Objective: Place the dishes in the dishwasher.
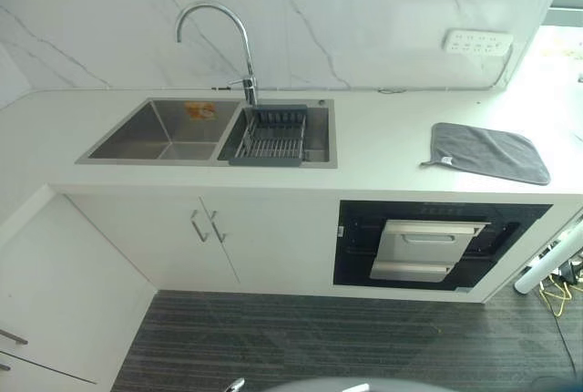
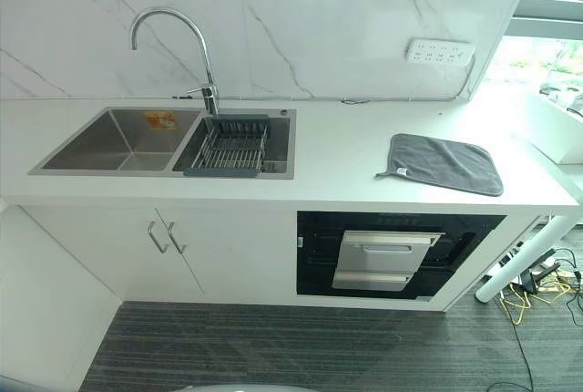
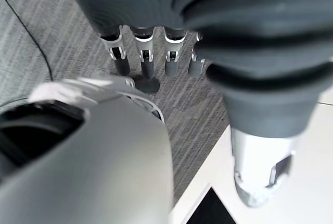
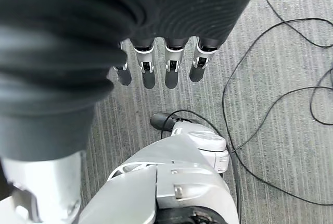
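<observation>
The dishwasher (image 1: 428,248) is built in under the white counter (image 1: 383,141) at the right. Its silver drawer front (image 2: 384,260) stands slightly out of the black frame. A double steel sink (image 1: 164,132) lies in the counter to the left, and a dark wire dish rack (image 1: 271,137) rests in its right basin. An orange patch (image 1: 200,109) shows on the back wall of the left basin. My left hand (image 3: 144,53) hangs above the grey floor with straight fingers, holding nothing. My right hand (image 4: 170,62) hangs the same way, open and empty.
A grey cloth (image 1: 490,151) lies on the counter above the dishwasher. A curved tap (image 1: 239,38) rises behind the sink. White cabinet doors (image 1: 205,228) sit under the sink. A socket strip (image 1: 476,43) is on the marble wall. Yellow cables (image 2: 526,297) and a white leg (image 1: 547,264) are at the far right.
</observation>
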